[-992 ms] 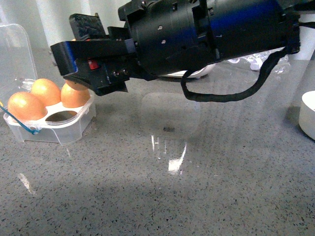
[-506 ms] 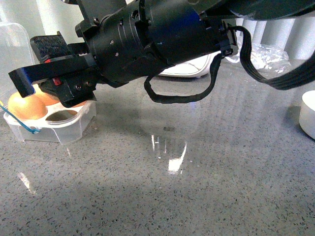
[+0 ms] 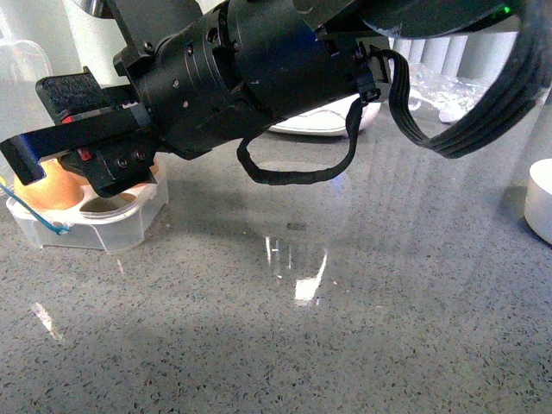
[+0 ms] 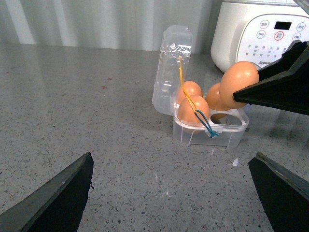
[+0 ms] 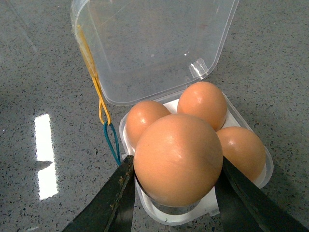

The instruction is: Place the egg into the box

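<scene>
My right gripper (image 5: 175,179) is shut on the egg (image 5: 177,158), orange-brown and smooth, and holds it just above the one bare hollow of the box (image 5: 198,215). The box is a clear case with its lid (image 5: 154,46) standing open, a white tray and a yellow and blue cord (image 5: 104,116). Three more eggs sit in it. In the left wrist view the held egg (image 4: 239,83) hangs over the box (image 4: 210,133). In the front view the right gripper (image 3: 52,129) hides the back eggs and part of the lid. My left gripper (image 4: 171,193) is open and empty, well short of the box.
A white rice cooker (image 4: 260,29) stands behind the box. A white bowl (image 3: 539,207) sits at the right edge of the grey stone counter (image 3: 302,345). A crumpled clear bag (image 3: 453,90) lies at the back right.
My right gripper has moved left with the egg, from beside the box to right over it, and now covers the back eggs and part of the lid in the front view.
</scene>
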You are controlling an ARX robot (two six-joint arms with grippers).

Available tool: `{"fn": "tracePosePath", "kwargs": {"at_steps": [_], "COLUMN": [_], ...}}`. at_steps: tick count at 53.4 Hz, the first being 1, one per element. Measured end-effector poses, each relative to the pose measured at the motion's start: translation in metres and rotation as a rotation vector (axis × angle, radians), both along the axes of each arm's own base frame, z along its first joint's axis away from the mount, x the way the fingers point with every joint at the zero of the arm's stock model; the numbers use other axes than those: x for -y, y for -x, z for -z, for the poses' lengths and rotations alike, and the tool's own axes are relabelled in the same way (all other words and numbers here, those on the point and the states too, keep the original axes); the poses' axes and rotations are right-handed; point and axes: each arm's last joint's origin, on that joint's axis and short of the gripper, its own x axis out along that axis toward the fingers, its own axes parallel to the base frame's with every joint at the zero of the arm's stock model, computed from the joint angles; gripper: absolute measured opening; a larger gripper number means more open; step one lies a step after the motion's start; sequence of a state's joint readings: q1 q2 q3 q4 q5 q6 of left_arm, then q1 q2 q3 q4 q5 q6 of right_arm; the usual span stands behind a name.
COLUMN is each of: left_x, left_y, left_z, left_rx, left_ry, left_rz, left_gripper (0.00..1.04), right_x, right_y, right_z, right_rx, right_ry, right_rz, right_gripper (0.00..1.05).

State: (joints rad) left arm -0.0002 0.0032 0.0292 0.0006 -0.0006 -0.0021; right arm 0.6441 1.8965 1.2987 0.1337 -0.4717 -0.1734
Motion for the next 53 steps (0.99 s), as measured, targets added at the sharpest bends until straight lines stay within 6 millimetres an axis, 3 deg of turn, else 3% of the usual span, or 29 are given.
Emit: {"fn": "tracePosePath", "kwargs": {"at_steps": [9,18,27,42,53], "left_x": [0.0,0.0,0.0,0.0,0.0], "left_y": [0.0,0.0,0.0,0.0,0.0], "left_z": [0.0,0.0,0.0,0.0,0.0], "left_rx": [0.0,0.0,0.0,0.0,0.0], "left_ry": [0.0,0.0,0.0,0.0,0.0], "left_rz": [0.0,0.0,0.0,0.0,0.0], "left_gripper": [0.98,0.98,0.98,0.98,0.98], "right_x": [0.0,0.002,0.005,0.022,0.076], "right_y": [-0.001,-0.002,-0.005,-0.013,-0.005], "right_z": [0.003,0.003,0.003,-0.004,-0.038], "right_rx": [0.002,0.002,0.003,0.029,0.118], "right_ry": [0.012,0.013,0.014,-0.021,-0.123], "right_rz": [0.003,0.007,0.014,0.068,0.243], "right_gripper": [0.42,0.77,0.99,0.98,0.98]}}
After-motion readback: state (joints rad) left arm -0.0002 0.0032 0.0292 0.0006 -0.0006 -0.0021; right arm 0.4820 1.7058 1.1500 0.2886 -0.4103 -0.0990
